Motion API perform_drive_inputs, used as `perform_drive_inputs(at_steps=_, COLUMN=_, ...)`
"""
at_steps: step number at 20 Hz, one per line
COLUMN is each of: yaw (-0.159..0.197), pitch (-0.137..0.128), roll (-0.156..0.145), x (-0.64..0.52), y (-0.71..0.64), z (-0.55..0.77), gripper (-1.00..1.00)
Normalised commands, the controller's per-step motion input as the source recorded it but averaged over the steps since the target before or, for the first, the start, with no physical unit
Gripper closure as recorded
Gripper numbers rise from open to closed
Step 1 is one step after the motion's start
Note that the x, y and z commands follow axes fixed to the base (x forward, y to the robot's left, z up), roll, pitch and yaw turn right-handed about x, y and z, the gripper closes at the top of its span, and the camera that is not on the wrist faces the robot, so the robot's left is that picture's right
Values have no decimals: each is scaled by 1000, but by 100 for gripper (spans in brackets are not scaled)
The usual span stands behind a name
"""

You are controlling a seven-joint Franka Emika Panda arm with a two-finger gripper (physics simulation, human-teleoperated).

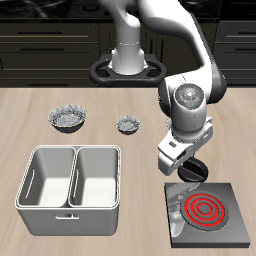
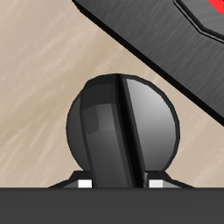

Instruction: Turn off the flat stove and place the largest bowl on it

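hovering low over the back edge of the flat stove [image 1: 210, 212], gripper [image 1: 187, 170] hangs right at the black knob [image 1: 197, 170], arm bent down from above. the wrist view shows the knob [image 2: 122, 122] close up, round with a ridge across its face, sitting between the two fingertips [image 2: 84, 185], which look near its sides; contact can't be told and neither can the jaw width, fingers mostly out of sight. burner rings [image 1: 204, 209] are red. stove is a dark grey slab near the table's front edge, beside the white two-compartment bin [image 1: 70, 178]. largest bowl [image 1: 67, 119] sits farther back on the wooden table [image 1: 30, 110], well apart from the stove, nothing touching it. a smaller bowl [image 1: 128, 124] stands between it and the arm, just behind the bin
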Motion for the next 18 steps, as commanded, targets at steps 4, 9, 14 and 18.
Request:
perform_drive_inputs(at_steps=4, yaw=-49, pitch=-20, roll=17, x=7, y=21, z=56, gripper=100)
perform_drive_inputs(at_steps=9, yaw=-59, pitch=-19, roll=1, x=12, y=-6, z=115, gripper=100)
perform_drive_inputs(at_steps=14, yaw=-74, pitch=-25, roll=2, x=55, y=-25, z=146, gripper=100)
perform_drive_inputs(at_steps=18, yaw=-83, pitch=-16, roll=-6, x=12, y=-20, z=120, gripper=100)
